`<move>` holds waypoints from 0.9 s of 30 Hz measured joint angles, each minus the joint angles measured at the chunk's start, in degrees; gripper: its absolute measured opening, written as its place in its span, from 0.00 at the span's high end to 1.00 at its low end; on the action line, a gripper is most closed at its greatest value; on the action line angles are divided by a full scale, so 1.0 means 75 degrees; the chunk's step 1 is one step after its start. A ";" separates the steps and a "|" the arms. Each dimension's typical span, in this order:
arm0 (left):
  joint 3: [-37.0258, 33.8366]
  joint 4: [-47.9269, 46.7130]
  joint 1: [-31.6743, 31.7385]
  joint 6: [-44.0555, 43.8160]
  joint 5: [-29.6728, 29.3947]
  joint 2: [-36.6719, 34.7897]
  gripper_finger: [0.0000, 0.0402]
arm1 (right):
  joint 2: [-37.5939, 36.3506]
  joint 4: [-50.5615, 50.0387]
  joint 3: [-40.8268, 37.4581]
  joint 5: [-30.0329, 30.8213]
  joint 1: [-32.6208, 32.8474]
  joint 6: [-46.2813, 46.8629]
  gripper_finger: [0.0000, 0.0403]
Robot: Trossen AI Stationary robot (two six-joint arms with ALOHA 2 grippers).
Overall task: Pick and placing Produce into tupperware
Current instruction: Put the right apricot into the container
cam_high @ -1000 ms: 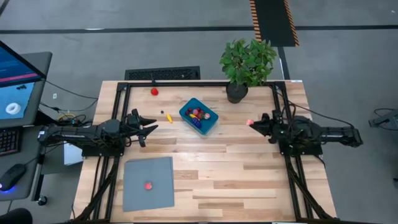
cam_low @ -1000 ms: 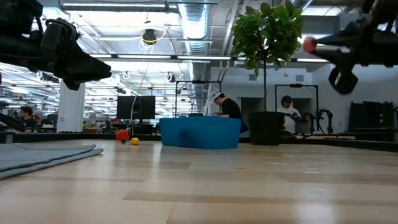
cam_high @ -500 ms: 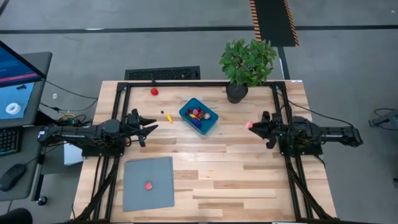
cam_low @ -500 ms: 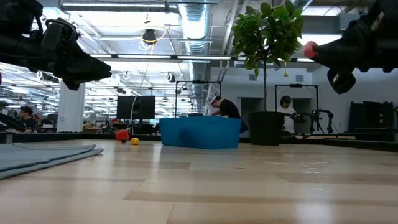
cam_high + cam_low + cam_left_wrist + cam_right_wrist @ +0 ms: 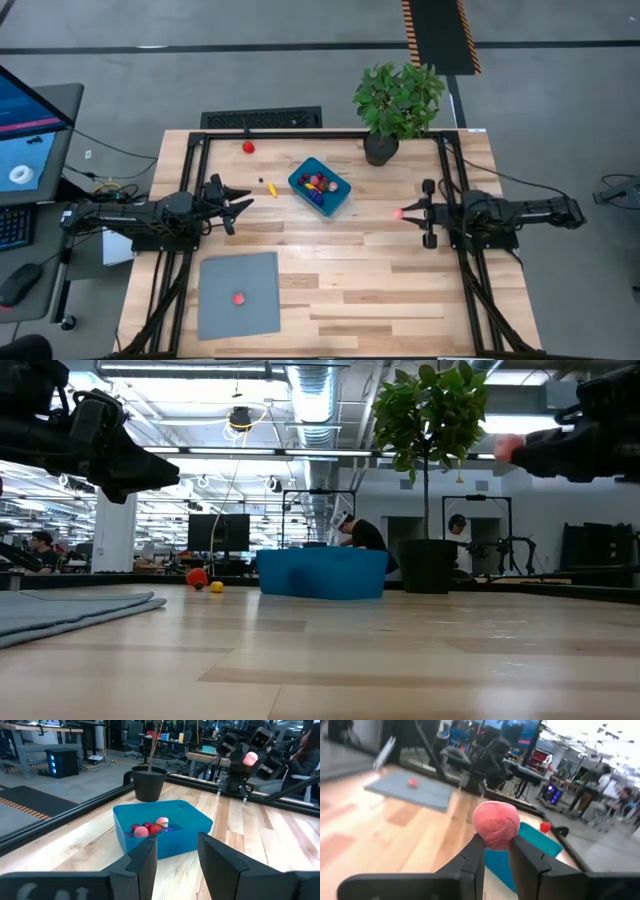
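We see the teal tupperware [image 5: 320, 187] on the table's far middle, its long axis running diagonally, several produce pieces inside. Our right gripper [image 5: 404, 212], arm stretched level above the table to the tupperware's right, pinches a pink produce piece [image 5: 494, 825]. Our left gripper [image 5: 243, 203] waits level on the tupperware's left, fingers parted. No writing is readable.

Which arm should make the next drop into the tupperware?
Right. The right gripper already holds a pink produce piece, raised beside the tupperware. The left gripper waits open and empty on the other side.
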 joint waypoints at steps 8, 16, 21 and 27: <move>0.0000 0.0000 0.0000 0.0081 -0.0006 0.0000 0.68 | 0.0720 0.0168 0.0000 0.0903 0.0019 -0.1587 0.76; 0.0000 0.0002 0.0000 0.0215 -0.0056 0.0000 0.68 | 0.1232 0.0686 0.0007 0.2076 0.0019 -0.2419 0.76; 0.0000 0.0003 0.0000 0.0266 -0.0082 0.0000 0.68 | 0.1634 0.0824 0.0061 0.3416 0.0019 -0.2646 0.76; 0.0000 0.0009 0.0000 0.0293 -0.0128 0.0000 0.68 | 0.2236 0.1884 0.0080 0.3314 0.0044 -0.0752 0.76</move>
